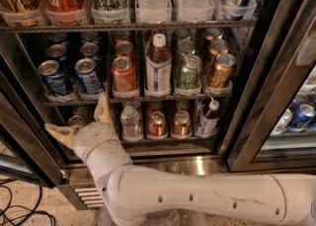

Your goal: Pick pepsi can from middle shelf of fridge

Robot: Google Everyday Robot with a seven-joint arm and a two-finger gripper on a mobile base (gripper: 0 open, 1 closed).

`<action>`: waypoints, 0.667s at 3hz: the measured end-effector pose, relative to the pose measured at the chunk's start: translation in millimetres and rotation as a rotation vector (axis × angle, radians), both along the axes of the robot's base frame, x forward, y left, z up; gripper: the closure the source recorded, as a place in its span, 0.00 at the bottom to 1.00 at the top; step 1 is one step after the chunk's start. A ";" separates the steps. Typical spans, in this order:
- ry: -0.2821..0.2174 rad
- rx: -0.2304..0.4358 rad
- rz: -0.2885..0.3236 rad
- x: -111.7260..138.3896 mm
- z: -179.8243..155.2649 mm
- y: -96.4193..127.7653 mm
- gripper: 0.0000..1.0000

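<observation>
Several blue pepsi cans stand in two lanes at the left end of the middle shelf [134,100] of the fridge [200,165]; the front two are the left pepsi can [53,77] and the one beside it [89,75]. My gripper [81,121] is open, below and just in front of that shelf's left end. One finger [103,110] points up at the shelf edge under the right blue can. The other finger [59,133] points left. Nothing is held between them.
Right of the blue cans stand red cans [124,74], a bottle [158,67], green cans [189,72] and gold cans [220,70]. The lower shelf holds small bottles and cans behind my wrist. A glass door [291,121] stands at right. Cables [19,210] lie on the floor at left.
</observation>
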State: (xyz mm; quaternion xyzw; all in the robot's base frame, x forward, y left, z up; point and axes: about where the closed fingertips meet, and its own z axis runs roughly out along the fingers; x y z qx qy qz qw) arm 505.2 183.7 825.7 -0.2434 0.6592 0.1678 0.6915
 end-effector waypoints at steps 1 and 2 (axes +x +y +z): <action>-0.051 0.033 -0.060 12.6 10.8 -7.5 0.14; -0.089 0.043 -0.086 23.8 23.2 -10.5 0.15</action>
